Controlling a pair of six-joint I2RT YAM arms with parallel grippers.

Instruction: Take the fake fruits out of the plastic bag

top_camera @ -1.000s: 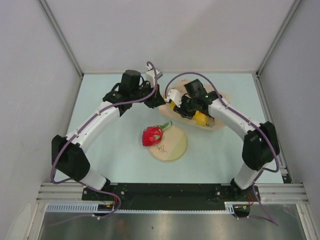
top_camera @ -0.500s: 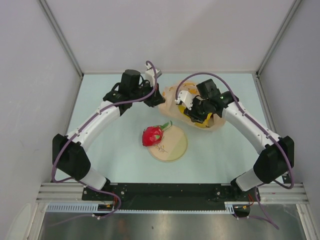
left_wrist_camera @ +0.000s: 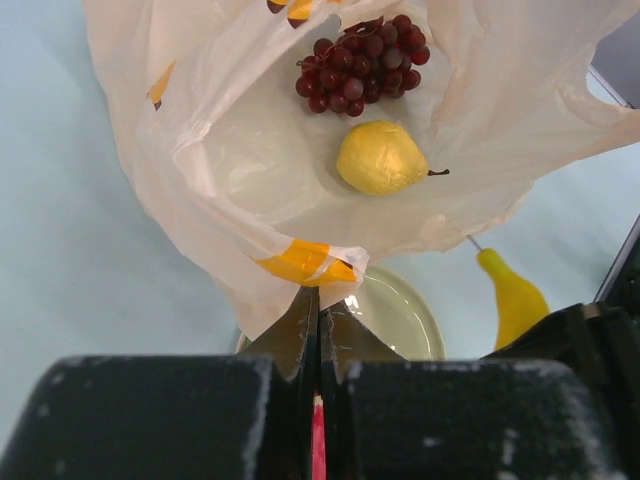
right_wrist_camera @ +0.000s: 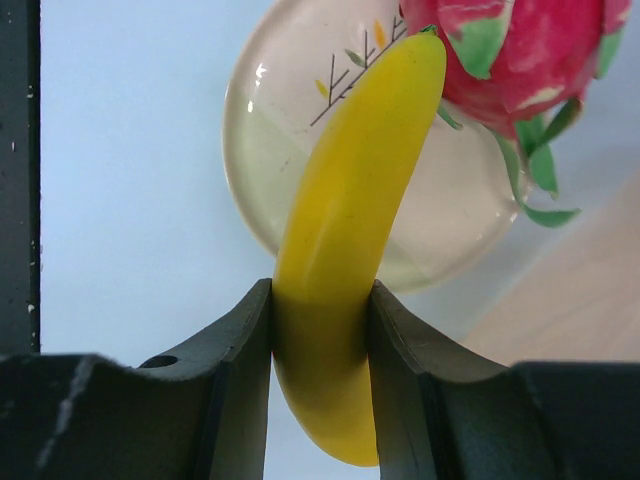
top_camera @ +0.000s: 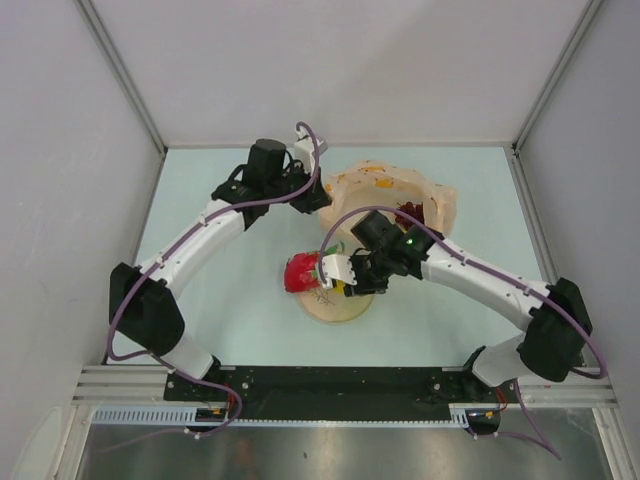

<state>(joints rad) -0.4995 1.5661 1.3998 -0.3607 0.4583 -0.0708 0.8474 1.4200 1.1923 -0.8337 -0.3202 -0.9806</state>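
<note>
right gripper [right_wrist_camera: 320, 330] has come out of the bag [left_wrist_camera: 200, 150] in the last second and is now over the plate [right_wrist_camera: 265, 170], jaws clamped on the banana [right_wrist_camera: 350, 200] around its lower half, free tip pointing at the red fruit [right_wrist_camera: 530, 50]. so the banana is out of the bag but not yet set down; placing it looks like the next step. the red fruit sits on the plate's left edge in the top view, partly overhanging the rim, so the free room is on the right and near side. the banana tip is right by the red fruit, and i can't tell if they touch. the risk on release is nudging the red fruit off the rim. left gripper [left_wrist_camera: 318, 310] hasn't shifted. its fingers are pinched together on a fold of the bag rim, holding the mouth up and open. bag contents: grapes [left_wrist_camera: 360, 65] and pear [left_wrist_camera: 380, 157] on the bag floor, near each other, grapes deeper in. plate contents: red fruit only. my read: one out, one in hand, two left.
</note>
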